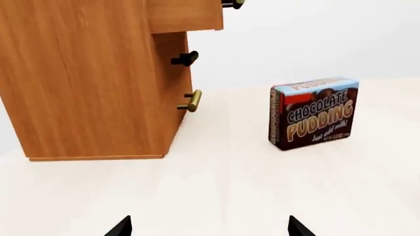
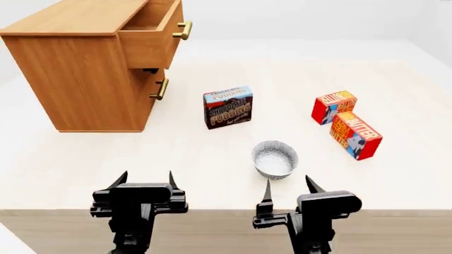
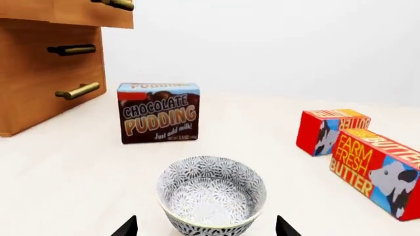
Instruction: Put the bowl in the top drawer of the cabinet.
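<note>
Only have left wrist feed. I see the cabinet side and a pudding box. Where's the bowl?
Observer: The bowl sits upright on the table, just ahead of the right claw, nearer the robot than the pudding box.
Operator: Right claw on it yet?
Observer: No. The right claw is open and apart from the bowl; in the right wrist view its tips flank the near rim without touching.
Operator: Top drawer open?
Observer: Yes, the top drawer is pulled out of the cabinet; the lower drawer is shut.
Operator: Anything else on the table?
Observer: Two butter boxes to the bowl's right.
</note>
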Motion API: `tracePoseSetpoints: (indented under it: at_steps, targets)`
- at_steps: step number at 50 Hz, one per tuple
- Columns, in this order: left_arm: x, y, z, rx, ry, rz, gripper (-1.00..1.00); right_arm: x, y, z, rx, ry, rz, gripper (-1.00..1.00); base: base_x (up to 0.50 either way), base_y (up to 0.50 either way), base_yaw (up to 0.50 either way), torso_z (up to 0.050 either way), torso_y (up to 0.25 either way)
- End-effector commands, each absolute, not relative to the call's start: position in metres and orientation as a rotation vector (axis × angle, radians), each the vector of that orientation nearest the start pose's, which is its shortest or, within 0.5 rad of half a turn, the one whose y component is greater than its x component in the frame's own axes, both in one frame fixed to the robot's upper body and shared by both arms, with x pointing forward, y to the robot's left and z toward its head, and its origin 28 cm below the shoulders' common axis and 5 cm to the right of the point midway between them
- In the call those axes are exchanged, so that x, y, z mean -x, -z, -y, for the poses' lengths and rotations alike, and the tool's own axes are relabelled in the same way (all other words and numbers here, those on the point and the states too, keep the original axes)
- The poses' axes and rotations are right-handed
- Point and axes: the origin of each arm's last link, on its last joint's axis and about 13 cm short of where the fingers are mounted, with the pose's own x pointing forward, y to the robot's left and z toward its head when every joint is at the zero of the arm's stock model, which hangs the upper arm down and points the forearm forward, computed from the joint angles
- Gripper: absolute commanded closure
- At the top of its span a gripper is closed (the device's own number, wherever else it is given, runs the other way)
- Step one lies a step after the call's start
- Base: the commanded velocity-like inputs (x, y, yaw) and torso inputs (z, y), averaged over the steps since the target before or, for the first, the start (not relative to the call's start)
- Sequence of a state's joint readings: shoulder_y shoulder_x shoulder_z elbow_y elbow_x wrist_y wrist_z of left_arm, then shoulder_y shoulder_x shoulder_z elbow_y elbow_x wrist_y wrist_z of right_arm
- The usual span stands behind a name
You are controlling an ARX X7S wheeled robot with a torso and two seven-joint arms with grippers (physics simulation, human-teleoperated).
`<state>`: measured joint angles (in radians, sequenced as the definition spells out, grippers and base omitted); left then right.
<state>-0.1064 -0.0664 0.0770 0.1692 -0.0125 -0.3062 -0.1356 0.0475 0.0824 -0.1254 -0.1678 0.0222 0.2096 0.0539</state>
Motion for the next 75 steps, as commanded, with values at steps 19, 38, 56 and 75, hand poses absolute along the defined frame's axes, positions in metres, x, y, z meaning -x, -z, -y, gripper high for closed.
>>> tracePoseSetpoints:
  at_steps: [19, 38, 56, 75]
  targets:
    - [-0.293, -0.134, -0.205, -0.028, 0.104, 0.009, -1.0, -0.269, -0.143, 0.115, 0.121, -0.054, -0.036, -1.0, 0.05, 0.01, 0.0, 0.032, 0.032]
    - [-0.33, -0.265, -0.208, -0.111, -0.005, 0.114, -1.0, -0.289, -0.249, 0.131, 0.247, 0.047, -0.04, -1.0, 0.01, 0.0, 0.0, 0.05, 0.056]
    - [-0.348, -0.331, -0.21, -0.082, -0.037, 0.061, -1.0, -0.29, -0.296, 0.119, 0.265, 0.038, -0.009, -1.0, 0.42, 0.0, 0.0, 0.037, 0.037]
    - [-0.355, -0.329, -0.211, -0.151, -0.005, -0.097, -1.0, -0.286, -0.295, 0.124, 0.334, 0.07, -0.023, -1.0, 0.5, -0.02, 0.0, 0.0, 0.0]
